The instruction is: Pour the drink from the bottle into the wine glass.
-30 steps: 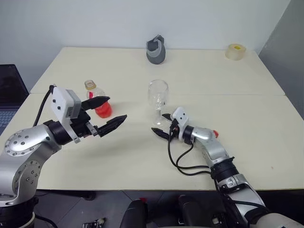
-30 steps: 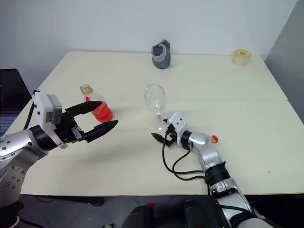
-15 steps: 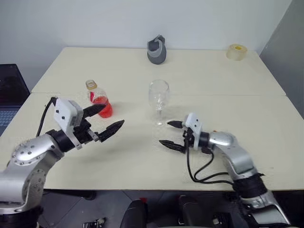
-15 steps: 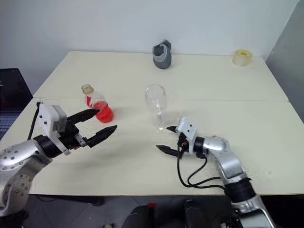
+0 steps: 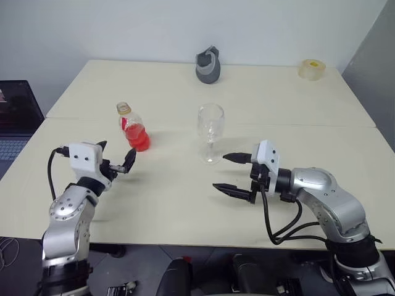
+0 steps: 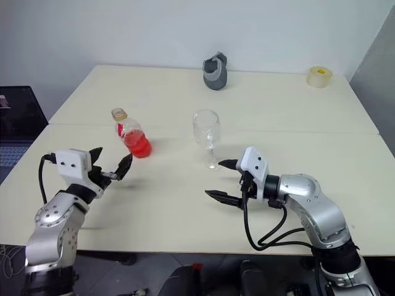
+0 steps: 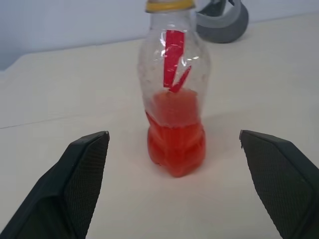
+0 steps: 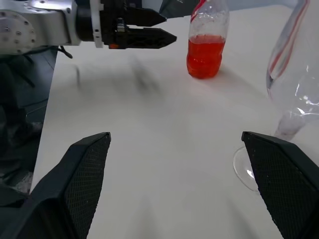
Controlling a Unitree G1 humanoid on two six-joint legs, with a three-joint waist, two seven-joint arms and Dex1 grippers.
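The bottle [image 5: 132, 126] stands upright on the left half of the table, small and clear with a yellow cap. The red drink [image 5: 137, 141] fills its lower part. My left gripper [image 5: 116, 156] hangs open just in front of it, level and pointing at it; in the left wrist view the bottle [image 7: 174, 99] stands between and beyond the two fingers [image 7: 79, 174], untouched. The wine glass [image 5: 210, 131] stands upright and empty mid-table. My right gripper [image 5: 220, 172] is open to the glass's front right, pointing left, clear of its foot [image 8: 249, 167].
A grey jug-like object [image 5: 208, 65] stands at the table's far edge. A roll of tape [image 5: 310, 68] lies at the far right corner. A laptop [image 5: 15, 117] sits off the table's left side. A seam [image 5: 296, 125] runs across the tabletop behind the glass.
My left gripper has sunk and drawn left, levelling out in front of the bottle. My right gripper has pulled back from the glass's foot, up and to the right.
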